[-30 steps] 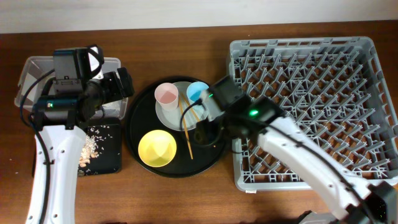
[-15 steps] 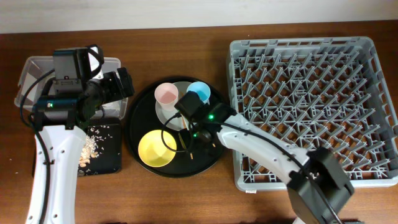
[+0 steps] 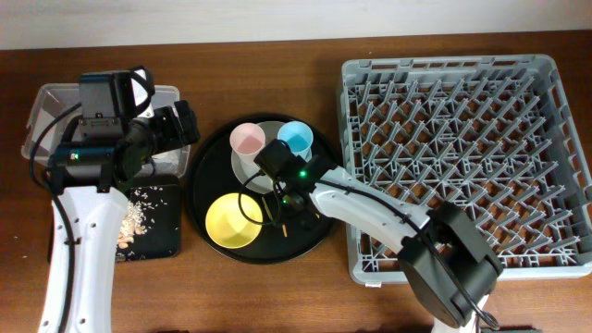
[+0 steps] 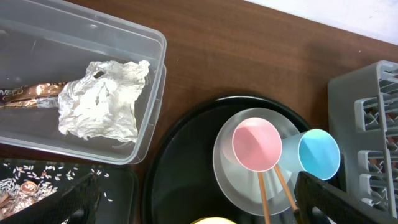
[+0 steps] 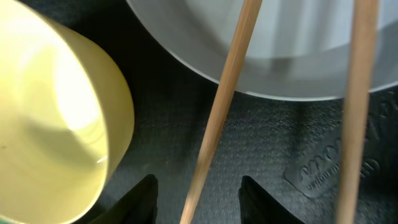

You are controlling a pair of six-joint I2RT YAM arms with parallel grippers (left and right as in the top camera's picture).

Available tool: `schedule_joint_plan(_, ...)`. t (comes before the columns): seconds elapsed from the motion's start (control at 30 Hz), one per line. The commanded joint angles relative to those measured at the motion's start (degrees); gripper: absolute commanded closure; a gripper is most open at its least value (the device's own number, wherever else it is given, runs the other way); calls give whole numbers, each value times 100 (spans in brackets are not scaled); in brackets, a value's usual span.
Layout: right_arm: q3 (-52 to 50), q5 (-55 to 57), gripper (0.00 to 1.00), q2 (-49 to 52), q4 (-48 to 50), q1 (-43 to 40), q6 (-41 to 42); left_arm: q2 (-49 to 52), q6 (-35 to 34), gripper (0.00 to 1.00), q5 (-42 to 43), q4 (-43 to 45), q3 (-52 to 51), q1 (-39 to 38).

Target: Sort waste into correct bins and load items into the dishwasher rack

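Observation:
Two wooden chopsticks (image 5: pixel 224 106) lie across the pale plate (image 5: pixel 280 50) and the round black tray. My right gripper (image 5: pixel 199 202) is open low over the tray, its fingers either side of the left chopstick with gaps on both sides. The yellow bowl (image 5: pixel 56 112) sits just to its left. My left gripper (image 4: pixel 199 211) hangs open and empty above the tray's left rim. In the clear box (image 4: pixel 149 46) lie the white napkin (image 4: pixel 99 99) and the gold-brown wrapper (image 4: pixel 31 93). The pink cup (image 3: pixel 248 139) and the blue cup (image 3: pixel 296 137) rest on the plate. Food scraps (image 3: pixel 139 217) lie on the flat black tray (image 3: pixel 162 240).
The grey dishwasher rack (image 3: pixel 462 157) fills the right side, its near-left corner beside my right arm. The round black tray (image 3: pixel 199 199) sits between the bins and the rack. Bare wooden table (image 3: pixel 277 296) runs along the front.
My right arm has swung left from the rack's edge onto the round tray and come down over the chopsticks. The left arm has not moved.

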Motion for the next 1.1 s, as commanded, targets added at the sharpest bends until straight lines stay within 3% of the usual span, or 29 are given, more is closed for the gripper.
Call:
schedule_joint_plan(0.0,61,83,56,177,59,37,210,-17,-11,1,2,11,68,15)
schedule_joint_plan(0.5,-323,90,64,238,459,35,588,-17,-11,1,2,11,68,15)
schedule_joint_plan(0.6,-343,90,73,238,481,37,588,-17,-11,1,2,11,68,15)
schedule_joint_plan(0.7,-393,90,76,238,481,35,588,-17,-11,1,2,11,68,15)
schedule_joint_plan(0.9,-391,70,95,236,372,22,590,-17,-11,1,2,11,68,15)
schedule_joint_plan(1.07,-96,72,96,142,-120,20,590,-17,-11,1,2,11,68,15)
